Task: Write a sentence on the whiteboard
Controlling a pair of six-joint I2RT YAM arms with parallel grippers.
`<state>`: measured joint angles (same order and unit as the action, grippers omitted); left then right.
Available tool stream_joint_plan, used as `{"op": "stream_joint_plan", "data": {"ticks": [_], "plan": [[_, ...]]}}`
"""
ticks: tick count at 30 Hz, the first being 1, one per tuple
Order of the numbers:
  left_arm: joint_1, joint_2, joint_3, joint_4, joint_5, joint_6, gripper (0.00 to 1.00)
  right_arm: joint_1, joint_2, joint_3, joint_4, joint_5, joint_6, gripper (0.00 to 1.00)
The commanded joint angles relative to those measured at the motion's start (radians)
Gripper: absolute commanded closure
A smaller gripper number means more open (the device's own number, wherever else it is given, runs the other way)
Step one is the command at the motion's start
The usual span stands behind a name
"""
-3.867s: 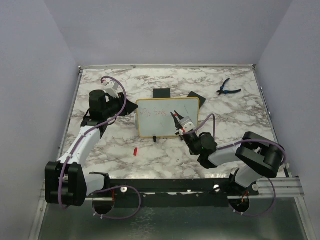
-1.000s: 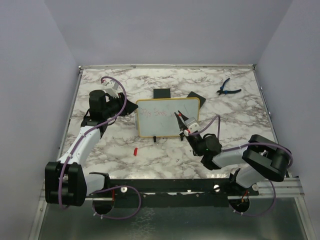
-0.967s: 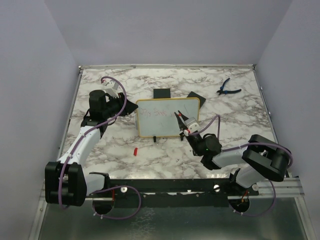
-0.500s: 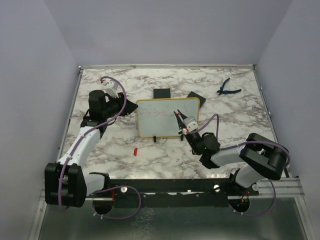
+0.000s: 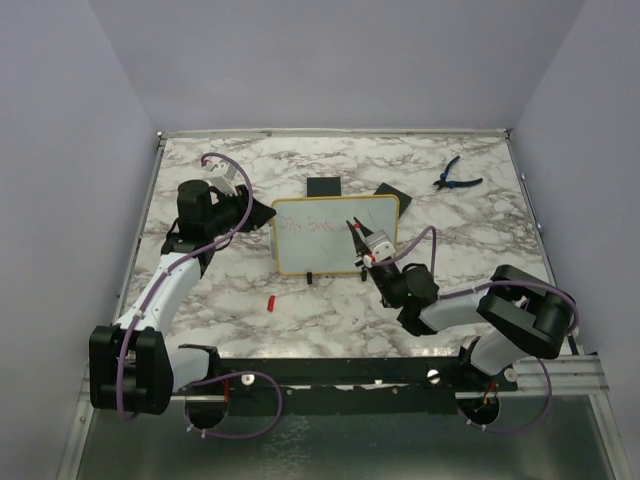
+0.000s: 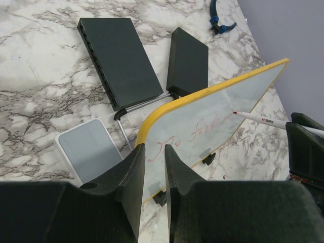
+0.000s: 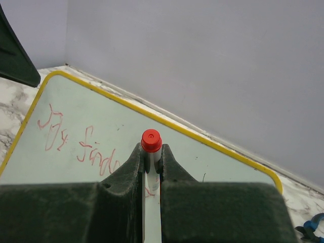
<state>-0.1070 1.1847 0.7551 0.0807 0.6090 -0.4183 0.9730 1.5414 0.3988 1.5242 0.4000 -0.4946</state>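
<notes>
Nearest, a red cap [image 5: 271, 301] lies loose on the marble table [image 5: 480, 230]. The right gripper [image 7: 151, 153] pinches a white marker [image 7: 151, 139], its nib at the whiteboard [image 5: 330, 258], which stands mid-table. The left gripper [image 6: 153, 163] hovers just off the board's yellow left edge. The sentence [image 7: 83, 144], in faint red, crosses its upper half. Far right lie blue pliers [image 5: 455, 176].
</notes>
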Motion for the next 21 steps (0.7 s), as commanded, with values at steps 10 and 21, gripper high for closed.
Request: {"op": "stream_joint_plan", "data": {"ticks": [10, 21], "plan": [[-0.006, -0.011, -0.008, 0.01, 0.003, 0.015, 0.77, -0.009, 0.005, -0.027, 0.212, 0.032, 0.016, 0.99], [-0.006, -0.01, -0.008, 0.01, 0.002, 0.015, 0.77, -0.008, -0.011, -0.054, 0.212, 0.04, 0.006, 0.99]]}}
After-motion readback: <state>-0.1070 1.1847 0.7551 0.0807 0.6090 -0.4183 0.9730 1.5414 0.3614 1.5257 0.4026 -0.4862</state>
